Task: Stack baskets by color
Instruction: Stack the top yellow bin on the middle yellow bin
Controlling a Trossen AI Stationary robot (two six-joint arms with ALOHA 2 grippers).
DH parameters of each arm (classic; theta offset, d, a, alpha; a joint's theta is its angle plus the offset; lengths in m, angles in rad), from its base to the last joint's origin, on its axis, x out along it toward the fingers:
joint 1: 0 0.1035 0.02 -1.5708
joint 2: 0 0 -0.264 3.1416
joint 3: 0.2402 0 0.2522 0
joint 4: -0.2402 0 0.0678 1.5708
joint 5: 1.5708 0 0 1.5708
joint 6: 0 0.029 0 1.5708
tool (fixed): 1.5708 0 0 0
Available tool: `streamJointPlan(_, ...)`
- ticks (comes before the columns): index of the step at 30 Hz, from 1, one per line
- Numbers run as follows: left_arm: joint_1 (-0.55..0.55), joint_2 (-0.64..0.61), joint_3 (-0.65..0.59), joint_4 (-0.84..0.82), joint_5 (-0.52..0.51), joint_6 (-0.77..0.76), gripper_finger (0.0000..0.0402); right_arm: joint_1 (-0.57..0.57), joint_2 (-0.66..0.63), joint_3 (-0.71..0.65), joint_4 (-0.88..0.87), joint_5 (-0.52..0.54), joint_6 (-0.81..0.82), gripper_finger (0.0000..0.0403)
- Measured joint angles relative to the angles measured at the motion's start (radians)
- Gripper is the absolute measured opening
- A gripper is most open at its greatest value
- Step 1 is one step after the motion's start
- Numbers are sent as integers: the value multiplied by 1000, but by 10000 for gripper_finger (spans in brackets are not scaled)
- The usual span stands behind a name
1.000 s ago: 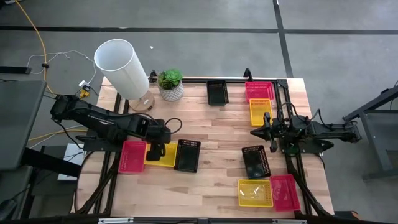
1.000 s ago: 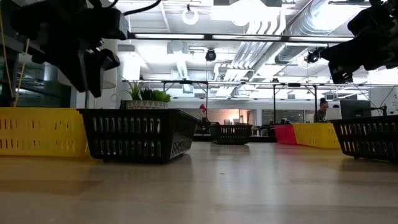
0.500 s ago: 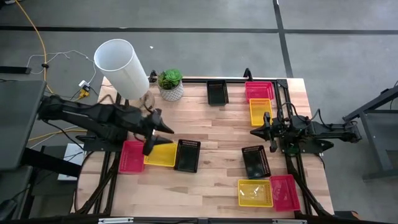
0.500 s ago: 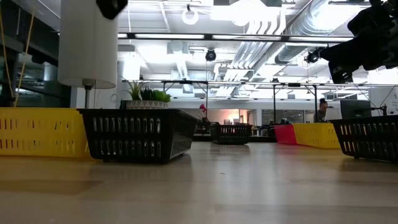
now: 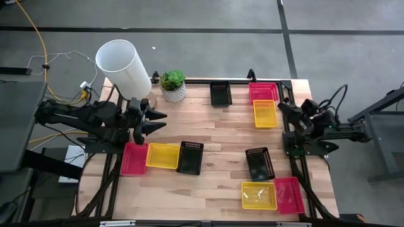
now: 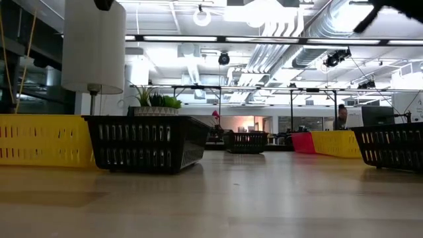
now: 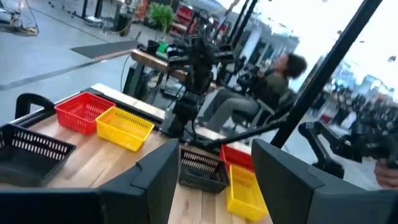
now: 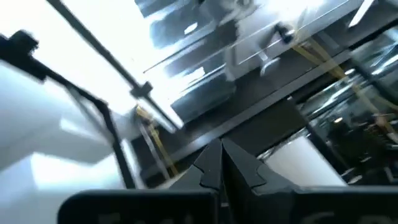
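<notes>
Nine baskets: all lying single on the wooden table (image 5: 221, 132); nothing is stacked yet.
Left gripper (image 5: 151, 120): hovering with fingers spread, holding nothing, above the table just behind the near-left row.
Near-left row: red perforated plastic basket (image 5: 134, 158), yellow perforated plastic basket (image 5: 163, 156) and black perforated plastic basket (image 5: 190, 157) sitting side by side.
Right gripper (image 5: 282, 108): moving with fingers closed, empty, at the right edge.
Doing it well (a judgement): gripping one basket wall squarely; lowering it level into its colour-mate.

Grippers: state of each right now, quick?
Left gripper: open, empty, raised over the table's left side behind the red, yellow and black baskets.
Right gripper: shut, holding nothing, pulled back at the table's right edge.
</notes>
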State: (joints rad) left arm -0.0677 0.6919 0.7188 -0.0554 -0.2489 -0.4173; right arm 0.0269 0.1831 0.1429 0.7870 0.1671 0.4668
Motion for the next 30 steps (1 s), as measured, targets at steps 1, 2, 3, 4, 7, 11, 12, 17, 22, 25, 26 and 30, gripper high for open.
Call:
streamJointPlan(1,0,-5,-14,22,-2,-5,190,0,48,43,-29,-14,1,0)
streamJointPlan(2,0,-10,-24,34,-2,-11,190,0,97,84,-72,-15,4,0)
streamJointPlan(3,1,-14,-28,33,-5,-18,190,0,150,128,-128,-7,5,0)
streamJointPlan(4,2,-17,-29,37,-6,-19,190,0,200,181,-198,10,13,0)
streamJointPlan(7,2,-21,-28,56,-4,-26,190,-5,333,346,-515,92,80,1)
streamJointPlan(11,2,-43,-28,63,7,-12,190,-35,500,542,-1069,187,306,18)
streamJointPlan(12,3,-49,-28,57,7,-5,190,-43,542,573,-1168,185,332,27)
streamJointPlan(17,2,-57,-28,51,4,27,190,-91,715,657,-1433,230,449,58)
streamJointPlan(22,3,-58,-28,48,3,28,190,-130,811,676,-1510,240,546,59)
streamJointPlan(25,3,-58,-28,48,2,31,190,-144,852,676,-1529,237,540,59)
streamJointPlan(26,3,-58,-28,48,2,36,190,-149,862,676,-1540,240,533,59)
streamJointPlan(30,2,-58,-28,48,2,43,190,-159,897,676,-1551,230,521,59)
